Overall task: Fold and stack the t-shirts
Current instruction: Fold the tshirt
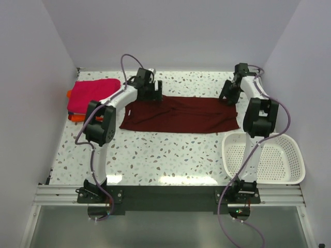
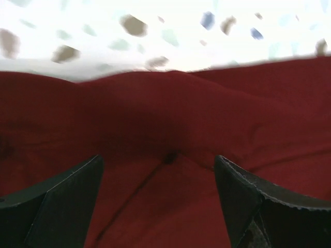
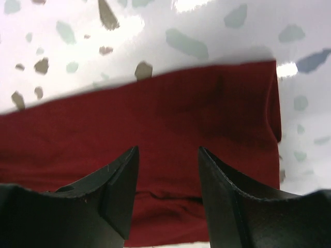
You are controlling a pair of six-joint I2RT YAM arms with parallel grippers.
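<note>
A dark maroon t-shirt (image 1: 181, 114) lies flat across the far half of the table as a long band, folded lengthwise. My left gripper (image 1: 152, 95) hovers over its far left part, jaws wide open. In the left wrist view the maroon cloth (image 2: 165, 119) fills the space under the left gripper (image 2: 158, 160), with nothing pinched. My right gripper (image 1: 228, 98) is over the shirt's far right corner. There the right gripper (image 3: 168, 150) stands open above the maroon cloth (image 3: 155, 124), its fingers apart and free of it. A folded magenta-pink t-shirt (image 1: 93, 93) rests on an orange one (image 1: 76, 118) at the far left.
A white slotted basket (image 1: 258, 135) sits at the near right, beside the right arm's base. Grey walls close in the table on the left, back and right. Speckled tabletop (image 1: 165, 155) shows between the shirt and the arm bases.
</note>
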